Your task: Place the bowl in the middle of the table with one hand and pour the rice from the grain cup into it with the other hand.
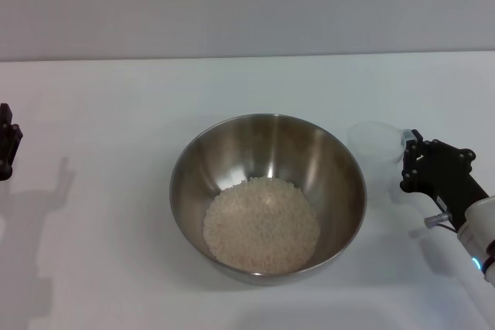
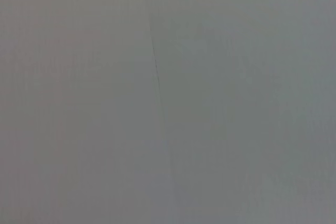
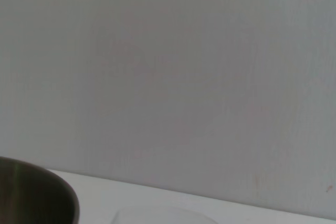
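At the near middle of the white desk point(image 1: 100, 268) stands the stainless-steel mixing bowl point(image 1: 232, 148), with a pale heap of rice point(image 1: 261, 224) lying in its bottom toward the near side. Just beside the bowl's right rim stands the clear grain cup point(image 1: 373, 144), upright on the desk and seemingly empty. Behind the desk rises a plain grey wall point(image 1: 247, 5). Right gripper point(image 1: 411, 161) sits at the cup's right side, touching or nearly touching it; its jaws are clamped shut. Left gripper point(image 1: 8, 144) hangs at the desk's left edge, well apart from the bowl; whether its jaws are apart or clamped cannot be told.
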You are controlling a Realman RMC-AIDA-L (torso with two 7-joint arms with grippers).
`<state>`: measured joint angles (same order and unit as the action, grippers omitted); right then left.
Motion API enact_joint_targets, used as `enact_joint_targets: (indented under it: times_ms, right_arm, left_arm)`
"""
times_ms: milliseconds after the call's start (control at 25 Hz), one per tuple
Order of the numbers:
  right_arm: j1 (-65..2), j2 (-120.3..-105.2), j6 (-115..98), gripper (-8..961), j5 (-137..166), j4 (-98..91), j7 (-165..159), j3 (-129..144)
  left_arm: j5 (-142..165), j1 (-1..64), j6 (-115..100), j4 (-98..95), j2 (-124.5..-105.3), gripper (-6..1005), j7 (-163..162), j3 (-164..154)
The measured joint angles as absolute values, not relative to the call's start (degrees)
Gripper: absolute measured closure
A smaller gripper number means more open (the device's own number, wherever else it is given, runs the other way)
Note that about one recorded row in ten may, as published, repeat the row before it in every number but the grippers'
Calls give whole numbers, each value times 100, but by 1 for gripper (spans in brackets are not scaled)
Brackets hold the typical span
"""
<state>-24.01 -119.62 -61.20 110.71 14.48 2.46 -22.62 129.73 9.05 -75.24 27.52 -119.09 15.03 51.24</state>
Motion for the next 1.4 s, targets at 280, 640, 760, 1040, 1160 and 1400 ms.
enact_joint_targets:
  times_ms: [280,640,760,1040,1160,1400]
  right_arm:
    - [-2424,-11962,-6090,925,11074,1487,246,-2212]
    - [-2319,-11962,-6088,673,11075,1615,246,-2083]
    - [-2202,-11962,-6109,608,11075,1658,247,-1987]
    - [-1688,-11962,-6621,495,11075,1865,288,-1826]
    - [-1344,-11962,-7114,485,11075,1885,290,-1816]
    - [-653,-11940,-8288,488,11010,1787,254,-2101]
  left_arm:
    - [12973,900,-7524,2750,-11909,170,1503,5124]
    - [12973,896,-7524,2751,-11909,170,1503,5118]
    - [12973,896,-7524,2751,-11909,169,1503,5115]
    - [12973,897,-7524,2751,-11909,169,1503,5114]
    - [12973,897,-7524,2751,-11909,169,1503,5107]
    - [12973,883,-7524,2751,-11909,170,1503,5106]
